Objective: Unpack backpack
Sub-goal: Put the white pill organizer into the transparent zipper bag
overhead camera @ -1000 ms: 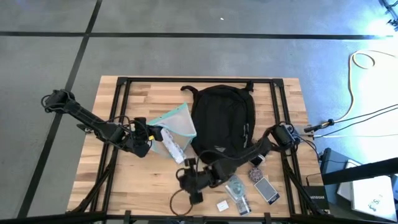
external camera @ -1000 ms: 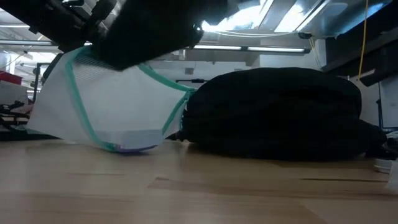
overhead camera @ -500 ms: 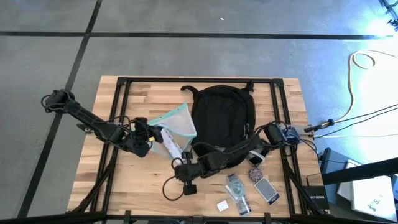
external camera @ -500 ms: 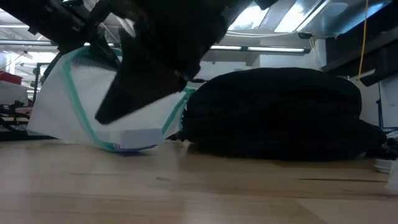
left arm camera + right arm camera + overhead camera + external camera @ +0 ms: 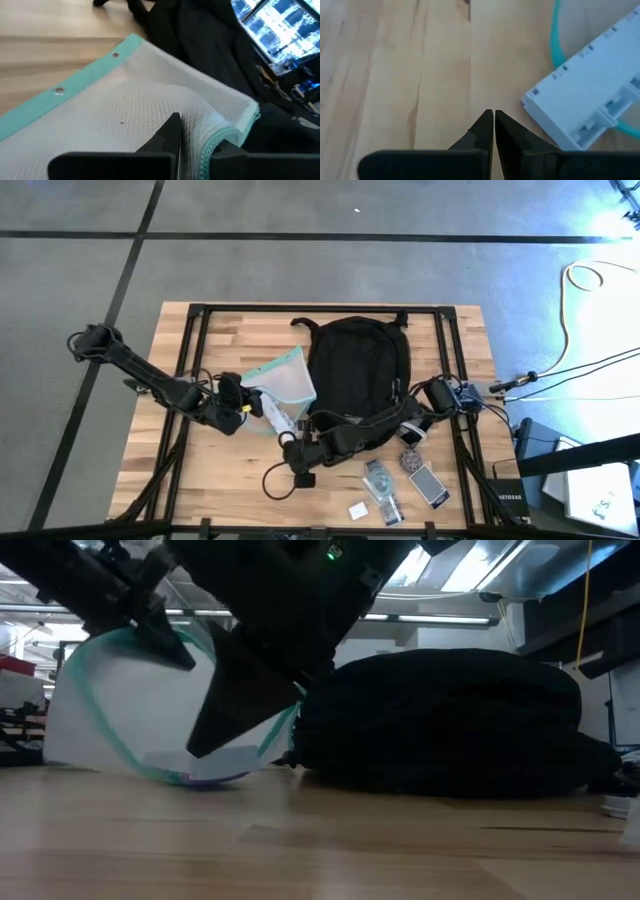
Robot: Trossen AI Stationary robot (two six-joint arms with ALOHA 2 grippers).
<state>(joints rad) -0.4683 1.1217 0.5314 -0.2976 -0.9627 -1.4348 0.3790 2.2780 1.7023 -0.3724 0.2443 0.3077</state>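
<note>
While the backpack [image 5: 358, 380] lay flat near the middle of the table [image 5: 230, 480], its straps toward the back edge, both arms were gathered at its left side. The left gripper [image 5: 243, 402] was seen pinched shut on the teal edge of a clear mesh pouch [image 5: 283, 383], which was lifted at an angle and rested against the backpack's left flank. In the left wrist view the mesh [image 5: 150, 105] was shown bunched between the closed fingers [image 5: 172, 135], with the black fabric of the backpack [image 5: 200, 45] just behind it.

The right arm was stretched across the front of the backpack, and the right gripper [image 5: 288, 450] was held over bare wood just beside a long white plastic box [image 5: 274, 417] that poked out of the pouch. Its fingers [image 5: 492, 127] were closed together with nothing between them; the white box [image 5: 590, 107] lay just ahead of the tips.

From the low view, much of the pouch [image 5: 110, 720] was blocked by the dark arms, and the backpack [image 5: 450, 720] filled the right half behind them. A black cable [image 5: 278, 483] was looped near the front edge, and several small objects [image 5: 405, 480], among them a phone-like device and a small white item, were scattered in front of the backpack to the right.
</note>
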